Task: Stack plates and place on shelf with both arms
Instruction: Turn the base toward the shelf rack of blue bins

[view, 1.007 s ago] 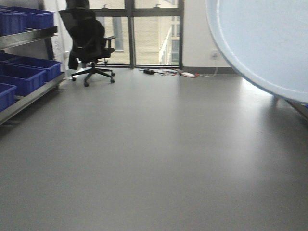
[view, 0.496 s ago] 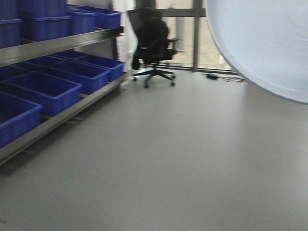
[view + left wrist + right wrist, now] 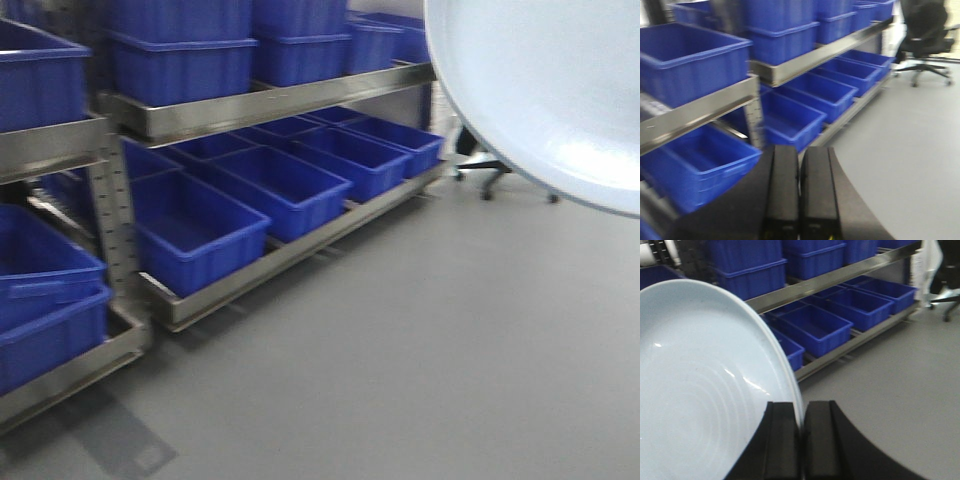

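A pale bluish-white plate (image 3: 700, 390) with faint rings stands on edge, and my right gripper (image 3: 803, 407) is shut on its rim. In the front view the same plate (image 3: 540, 90) fills the top right corner. I cannot tell whether a second plate lies against it. My left gripper (image 3: 800, 150) is shut, its fingers pressed together on nothing. The stainless-steel shelf (image 3: 270, 105) runs along the left with its rails facing me; it also shows as the shelf (image 3: 805, 62) in the left wrist view and the shelf (image 3: 830, 282) behind the plate in the right wrist view.
Several blue plastic crates (image 3: 300, 185) sit on both shelf levels. A black office chair (image 3: 927, 30) stands past the far end of the rack. Grey floor (image 3: 450, 350) stretches to the right of the rack.
The front view has swung left: the rack with crates now fills the left and centre, and the chair has slid right, behind the plate. The plate keeps its place at top right.
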